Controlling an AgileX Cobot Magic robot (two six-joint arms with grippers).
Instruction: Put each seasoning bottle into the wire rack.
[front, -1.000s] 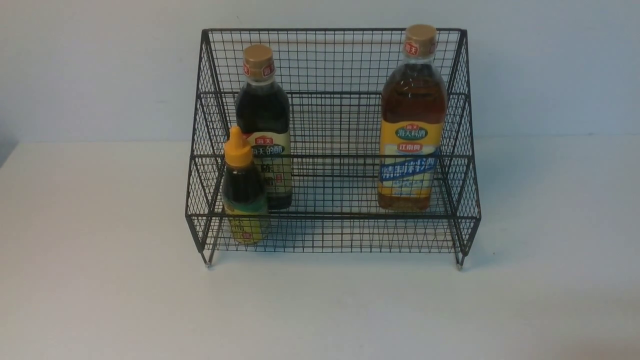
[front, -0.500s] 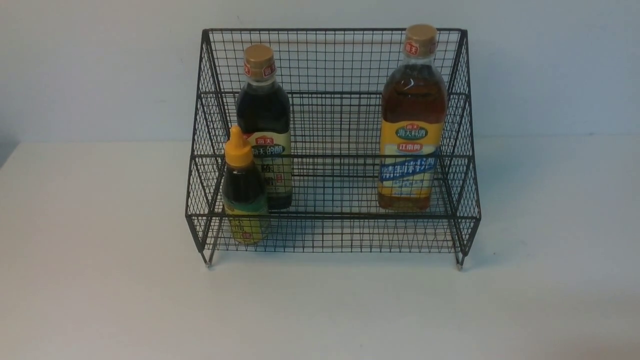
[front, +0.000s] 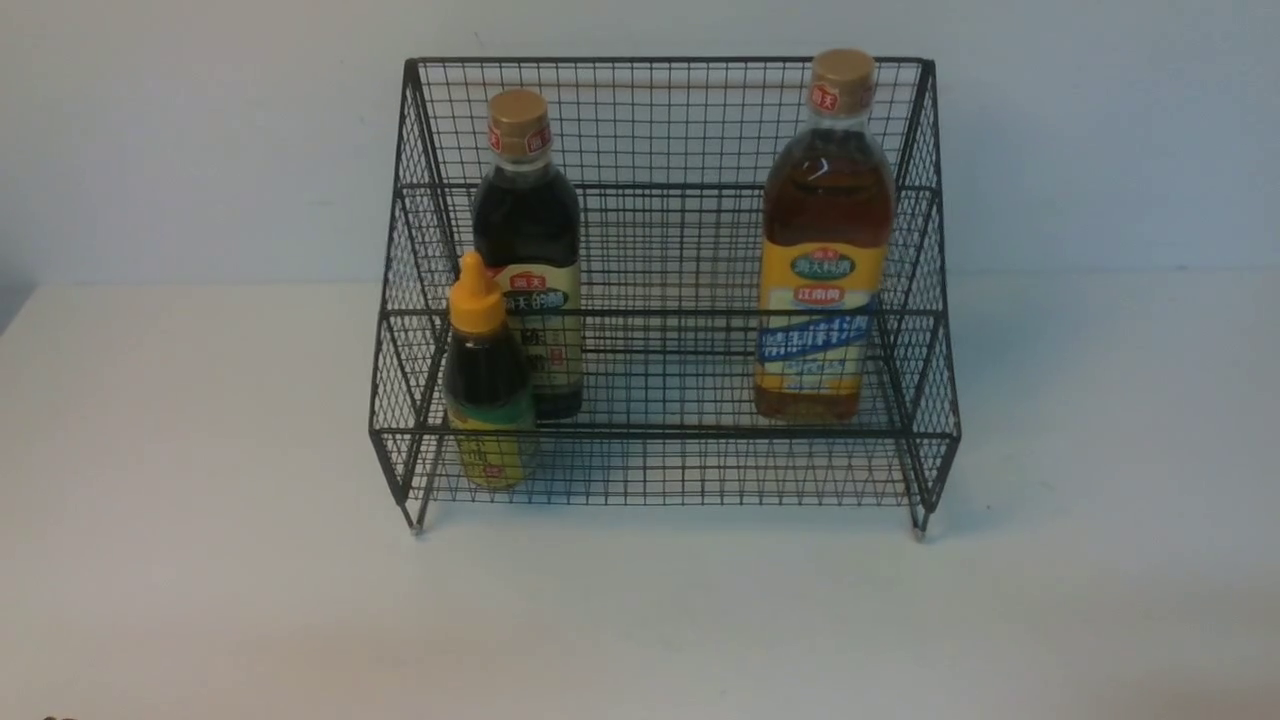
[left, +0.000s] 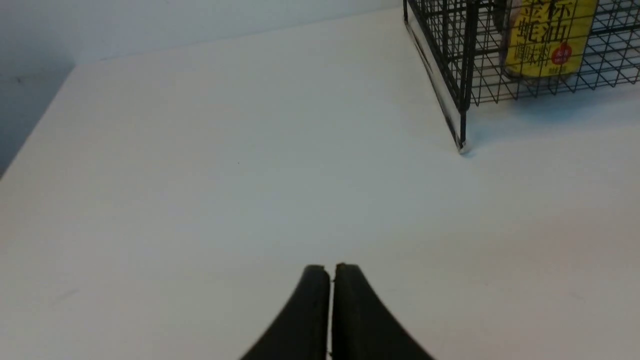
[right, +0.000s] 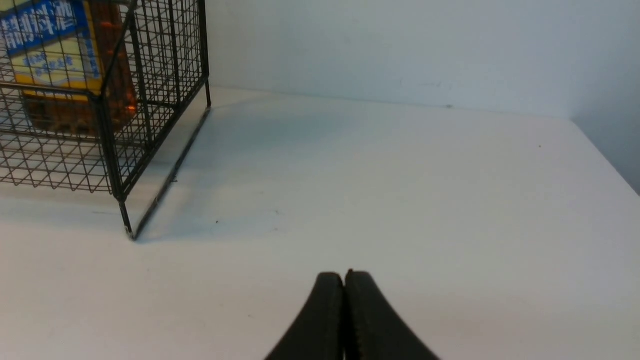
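The black wire rack is sitting on the white counter, up against the wall, and all three seasoning bottles are standing upright inside it. The tall dark bottle with the cream label is standing on the rack's left side, and the small dark bottle with the orange nozzle cap is sitting right in front of it in the lower front tier, overlapping it in the front view. Over on the right side, the tall amber bottle with the yellow-blue label is standing well apart from the other two. The left gripper is hovering over bare counter with its jaws pressed together, holding nothing. The right gripper is doing the same, jaws closed and empty, away from the rack's right corner.
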